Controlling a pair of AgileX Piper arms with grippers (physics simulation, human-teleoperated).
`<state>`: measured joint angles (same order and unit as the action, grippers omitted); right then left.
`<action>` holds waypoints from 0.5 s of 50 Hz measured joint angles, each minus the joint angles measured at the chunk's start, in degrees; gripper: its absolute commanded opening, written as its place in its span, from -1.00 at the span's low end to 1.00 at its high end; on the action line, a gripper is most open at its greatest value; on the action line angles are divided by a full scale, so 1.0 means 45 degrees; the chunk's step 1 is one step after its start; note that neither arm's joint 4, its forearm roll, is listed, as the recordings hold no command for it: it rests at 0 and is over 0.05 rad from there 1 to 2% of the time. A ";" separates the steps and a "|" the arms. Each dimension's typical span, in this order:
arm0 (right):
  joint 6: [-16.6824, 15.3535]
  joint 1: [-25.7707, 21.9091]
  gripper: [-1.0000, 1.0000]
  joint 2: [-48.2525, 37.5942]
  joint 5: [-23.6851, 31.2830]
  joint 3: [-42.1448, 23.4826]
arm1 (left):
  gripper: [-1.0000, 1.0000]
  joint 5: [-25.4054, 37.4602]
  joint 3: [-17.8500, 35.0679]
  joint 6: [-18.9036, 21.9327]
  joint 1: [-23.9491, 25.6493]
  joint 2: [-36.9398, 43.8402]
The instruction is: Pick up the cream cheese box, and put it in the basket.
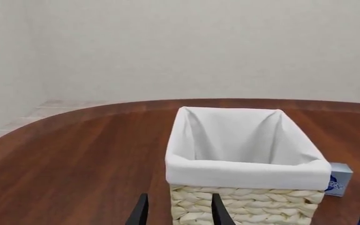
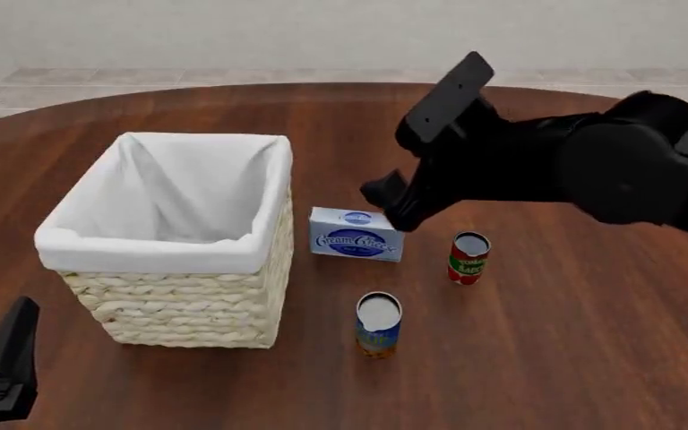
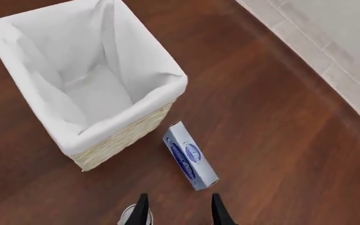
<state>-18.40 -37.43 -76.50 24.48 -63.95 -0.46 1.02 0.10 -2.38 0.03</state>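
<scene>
The cream cheese box (image 2: 356, 235) lies on the table just right of the basket (image 2: 176, 309), logo side facing front. It also shows in the right wrist view (image 3: 189, 155) and at the basket's right side in the left wrist view (image 1: 337, 179). The basket (image 1: 249, 171) (image 3: 130, 122) has only its white liner inside. My right gripper (image 2: 390, 202) (image 3: 178, 211) is open and empty, hovering above the box, a little in front and to its right. My left gripper (image 1: 178, 213) is open and empty, low at the table's near left (image 2: 4, 358), short of the basket.
A red can (image 2: 468, 258) stands right of the box. A blue and yellow can (image 2: 378, 324) stands in front of the box; its top shows by my right fingers (image 3: 130, 216). The round wooden table (image 2: 583, 358) ends at a tiled floor behind.
</scene>
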 measured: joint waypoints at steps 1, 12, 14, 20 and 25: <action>-0.0009 -0.0017 1.00 -0.0048 0.0040 -0.0027 | 1.00 0.0002 -0.0001 0.0004 -0.0009 0.0000; -0.0339 0.0123 1.00 -0.0790 0.0453 -0.0598 | 1.00 0.0026 -0.0019 0.0068 -0.0142 0.0000; -0.0421 0.0174 1.00 -0.0969 0.0542 -0.0770 | 1.00 0.0037 -0.0026 0.0083 -0.0176 0.0000; -0.0696 0.0382 1.00 -0.1589 0.0755 -0.1288 | 1.00 0.0064 -0.0048 0.0122 -0.0280 0.0005; -0.0875 0.0534 1.00 -0.2093 0.0883 -0.1710 | 1.00 0.0077 -0.0067 0.0144 -0.0352 0.0014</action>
<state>-22.33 -35.02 -85.92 28.45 -71.64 -0.11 0.72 0.75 -3.96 0.09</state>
